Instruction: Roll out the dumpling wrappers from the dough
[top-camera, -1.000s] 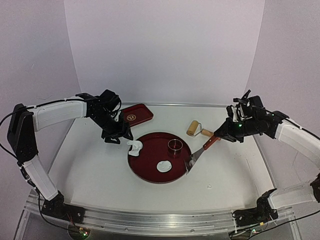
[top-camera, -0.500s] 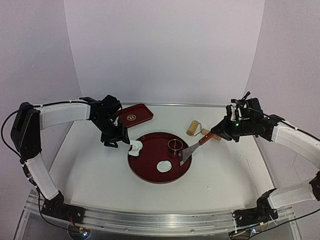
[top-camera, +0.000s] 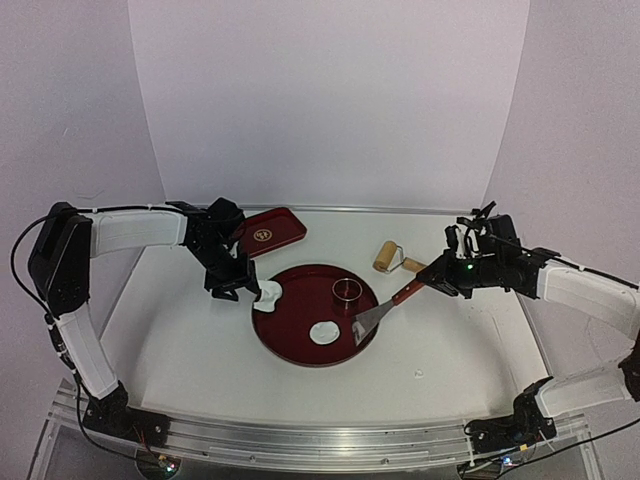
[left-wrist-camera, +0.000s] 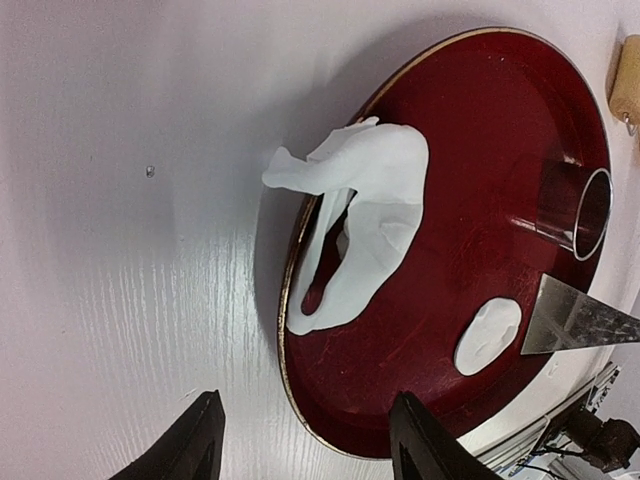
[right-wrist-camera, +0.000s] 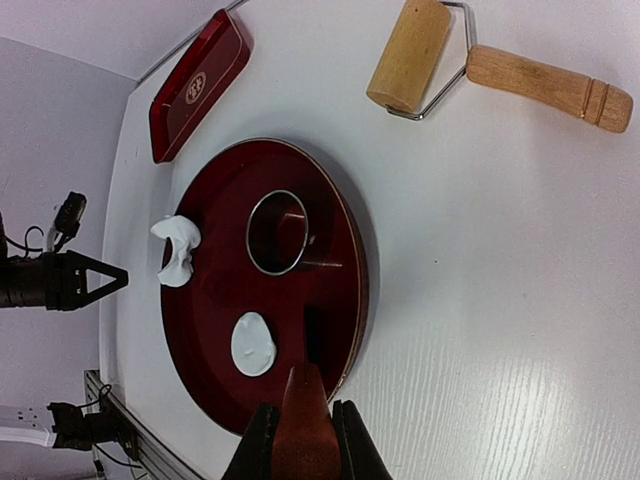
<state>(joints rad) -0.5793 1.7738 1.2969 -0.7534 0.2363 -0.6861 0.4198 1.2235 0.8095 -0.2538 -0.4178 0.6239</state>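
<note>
The dough (top-camera: 269, 292) is a crumpled white scrap draped over the left rim of the round red tray (top-camera: 300, 358); it also shows in the left wrist view (left-wrist-camera: 365, 215). One round dumpling wrapper (top-camera: 324, 332) lies flat in the tray's front part. The metal ring cutter (top-camera: 346, 291) stands behind it. My left gripper (top-camera: 232, 285) is open and empty, just left of the dough, above the tray rim (left-wrist-camera: 290, 330). My right gripper (right-wrist-camera: 303, 445) is shut on the spatula's red handle (right-wrist-camera: 303, 420). The spatula blade (top-camera: 368, 320) rests on the tray's right side, close to the wrapper (left-wrist-camera: 488, 335).
A wooden rolling pin (top-camera: 386, 256) lies on the table behind and right of the round tray. A small rectangular red tray (top-camera: 268, 231) sits at the back left. The white backdrop walls close in the table on three sides.
</note>
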